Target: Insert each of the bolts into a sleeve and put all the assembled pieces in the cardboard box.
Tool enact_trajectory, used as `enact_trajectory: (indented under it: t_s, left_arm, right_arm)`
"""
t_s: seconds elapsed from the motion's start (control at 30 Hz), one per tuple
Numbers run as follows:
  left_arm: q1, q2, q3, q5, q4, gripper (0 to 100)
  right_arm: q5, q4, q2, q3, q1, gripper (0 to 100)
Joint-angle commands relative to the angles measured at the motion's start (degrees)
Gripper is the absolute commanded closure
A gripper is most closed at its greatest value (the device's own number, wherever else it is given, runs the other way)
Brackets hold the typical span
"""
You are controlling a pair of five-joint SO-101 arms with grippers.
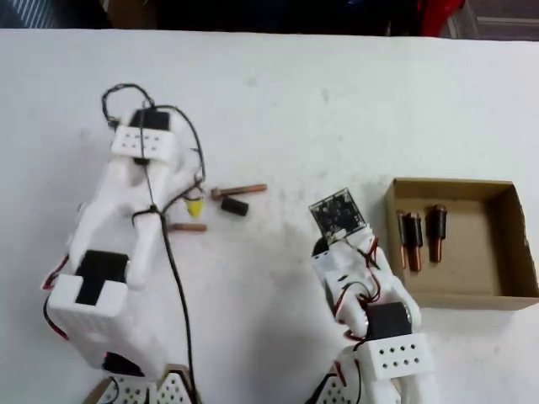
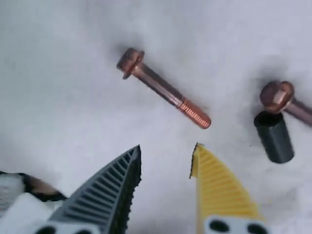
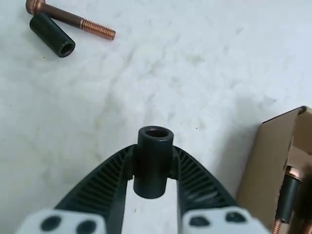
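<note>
Across the white tabletop, the job looks about half done. At the right of the high view, the cardboard box holds three assembled pieces lying side by side, each a bolt through a sleeve. Two bolts and two sleeves are not yet joined. Low in its own wrist view, the right claw is clamped around a black sleeve whose open bore points away from the wrist, with the box wall at the right edge of that frame. The left claw stands wide and holds nothing, its grey and yellow tips at the bottom of the left wrist view. A loose sleeve lies at the right of that frame, just beyond the yellow tip, touching or nearly touching the head of the second bolt. The nearer bolt lies slantwise in mid-frame, just above the gap between the tips and apart from both. Each bolt appears to need a sleeve before the box can take its last two pieces.
</note>
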Motion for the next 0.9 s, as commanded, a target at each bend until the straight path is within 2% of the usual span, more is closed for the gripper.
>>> enact_trajectory:
  t_s: [0.0,0.07,0.13,0.27,0.53,0.87]
  left_arm:
    - [0.66,-3.38,3.08,20.31,-10.29,80]
    - [0.57,-3.38,4.84,26.99,-12.84,80]
    - [0.57,-3.38,5.71,29.98,-13.71,80]
    - [-1.54,-3.47,5.89,30.15,-13.63,80]
    - [-10.59,-3.38,7.12,30.33,-13.98,81]
    - [-8.75,-3.30,9.41,30.33,-14.07,81]
  right_arm:
    - [0.79,-1.36,-0.31,-0.44,0.57,97.8]
    - [0.79,-1.36,-0.31,-0.44,0.57,97.8]
    - [0.79,-1.36,-0.31,-0.44,0.57,97.8]
    - [0.79,-1.36,-0.31,-0.44,0.57,97.8]
    - [0.79,-1.36,-0.31,-0.44,0.57,97.8]
    - [0.79,-1.36,-0.31,-0.44,0.57,97.8]
